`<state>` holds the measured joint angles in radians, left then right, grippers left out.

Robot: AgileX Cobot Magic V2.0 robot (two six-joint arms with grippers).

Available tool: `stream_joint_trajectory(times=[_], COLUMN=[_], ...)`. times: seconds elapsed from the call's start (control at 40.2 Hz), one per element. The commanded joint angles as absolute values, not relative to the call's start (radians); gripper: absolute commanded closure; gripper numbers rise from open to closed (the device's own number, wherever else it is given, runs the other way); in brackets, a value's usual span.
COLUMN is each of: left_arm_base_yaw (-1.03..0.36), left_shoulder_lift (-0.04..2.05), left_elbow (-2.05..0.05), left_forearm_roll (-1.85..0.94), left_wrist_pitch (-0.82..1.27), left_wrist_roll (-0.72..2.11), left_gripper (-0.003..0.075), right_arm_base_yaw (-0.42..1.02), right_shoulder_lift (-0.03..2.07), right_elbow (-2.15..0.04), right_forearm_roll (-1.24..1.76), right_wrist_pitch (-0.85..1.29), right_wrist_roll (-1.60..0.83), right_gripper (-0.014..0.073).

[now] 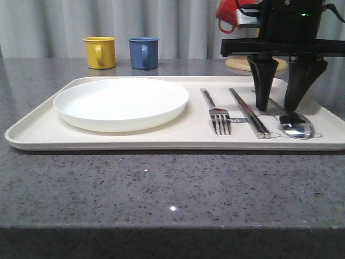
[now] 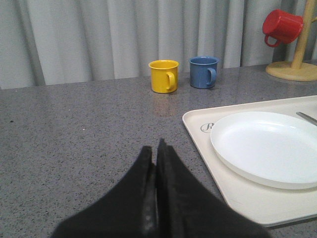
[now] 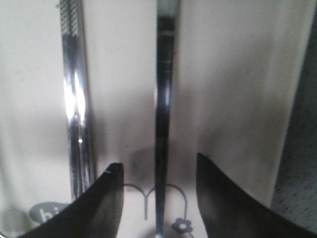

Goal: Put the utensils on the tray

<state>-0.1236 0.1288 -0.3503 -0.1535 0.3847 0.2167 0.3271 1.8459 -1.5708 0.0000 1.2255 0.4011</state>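
Hovering spread over the spoon, the right pincer straddles its handle without touching it. On the tray, the plate lies left of the fork; chopsticks lie between fork and spoon. Beside the tray, the left pincer is pressed together above the bench.

Tray on the bench, plate at its left end, then rightward fork, chopsticks, spoon — two mugs behind, mug stand behind right.
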Motion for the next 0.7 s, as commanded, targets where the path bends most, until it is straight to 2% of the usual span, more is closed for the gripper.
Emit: stream_joint_trajectory(times=[0.0,0.149,0.423,0.522,0.672], left_arm_base_yaw=[-0.132,-0.132,-0.132,-0.132,-0.132], left_shoulder_lift=[0.138,0.138,0.138,0.138,0.138], left_elbow=[-0.379,-0.379,-0.379,-0.379,-0.379], left_forearm_roll=[-0.169,-0.169,-0.169,-0.169,-0.169], left_wrist_pitch=[0.3,0.3,0.3,0.3,0.3], left_wrist_roll=[0.211,0.211,0.211,0.211,0.211], left_gripper=[0.0738,0.0738,0.0738,0.0738,0.0738], right_arm_base_yaw=[0.321,0.321,0.321,0.323,0.328], right_shoulder_lift=[1.775,1.715,1.551,1.483,1.332], right_elbow=[-1.631,-1.665,-1.664,-1.633,-1.468], right_forearm_roll=[-0.027,-0.027,-0.027,-0.027,-0.04], right_wrist_pitch=[1.336,1.336,1.334,1.284,1.069], right_wrist_roll=[0.4,0.4,0.329,0.328,0.286], right_gripper=[0.0187,0.0249,0.0575,0.0627,0.0634])
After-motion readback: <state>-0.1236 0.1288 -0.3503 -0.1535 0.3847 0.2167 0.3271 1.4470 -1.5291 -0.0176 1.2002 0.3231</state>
